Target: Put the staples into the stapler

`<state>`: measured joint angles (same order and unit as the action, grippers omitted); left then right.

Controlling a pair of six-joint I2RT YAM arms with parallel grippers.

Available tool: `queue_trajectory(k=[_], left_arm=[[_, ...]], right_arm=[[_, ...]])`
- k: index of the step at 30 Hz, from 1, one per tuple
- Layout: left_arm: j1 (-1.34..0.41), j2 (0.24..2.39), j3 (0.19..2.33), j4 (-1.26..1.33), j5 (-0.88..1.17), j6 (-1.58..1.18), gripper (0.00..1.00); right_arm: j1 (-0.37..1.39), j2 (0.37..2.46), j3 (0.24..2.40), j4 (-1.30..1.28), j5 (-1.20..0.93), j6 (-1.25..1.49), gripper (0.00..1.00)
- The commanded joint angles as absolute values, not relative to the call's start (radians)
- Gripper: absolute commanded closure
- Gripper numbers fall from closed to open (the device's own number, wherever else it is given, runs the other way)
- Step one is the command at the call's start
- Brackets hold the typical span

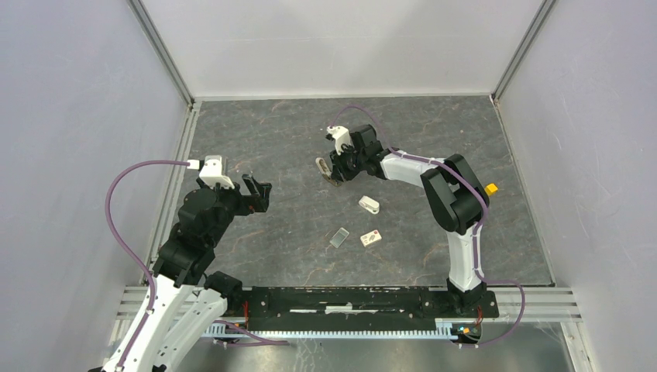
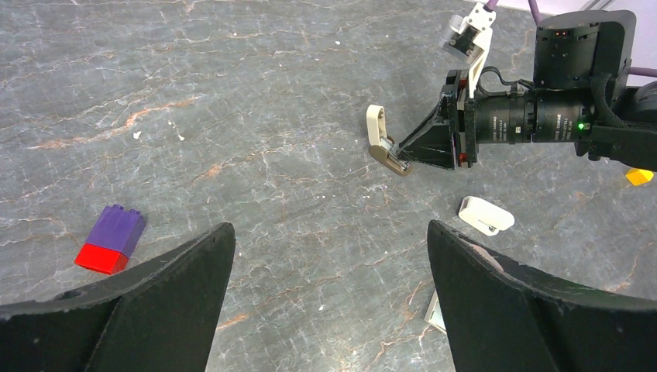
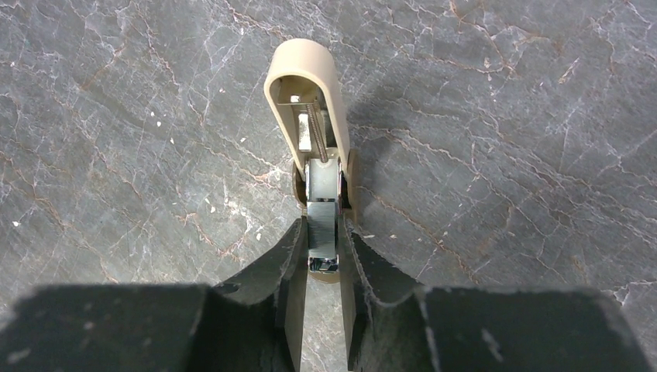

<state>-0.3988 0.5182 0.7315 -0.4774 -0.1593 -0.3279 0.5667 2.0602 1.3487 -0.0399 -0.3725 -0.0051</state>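
Note:
The beige stapler [image 1: 325, 169] lies at the back middle of the table, hinged open, its beige cover [image 3: 306, 85] flipped up and away. My right gripper [image 3: 321, 232] is just starting to open around a strip of staples in the stapler's shiny metal magazine [image 3: 321, 221]; it also shows in the left wrist view [image 2: 422, 147]. The other staples are a white box with red print [image 1: 370, 239] and a thin grey strip [image 1: 339, 237], lying side by side nearer the front. The strip's corner [image 2: 434, 314] peeks out beside my left finger. My left gripper [image 1: 258, 191] is open and empty, above the table at the left.
A small white plastic piece [image 1: 369, 204] lies between the stapler and the staples. A yellow cube [image 1: 490, 188] sits by the right arm. A purple-and-red brick [image 2: 112, 237] lies at the left. Walls enclose the table on three sides.

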Motion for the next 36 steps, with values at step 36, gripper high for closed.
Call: queue_trajectory(k=[36], left_arm=[[-0.388, 0.784, 0.830, -0.483, -0.041, -0.484, 0.02]], right_arm=[[0.563, 1.958, 1.315, 0.012, -0.317, -0.056, 0.54]])
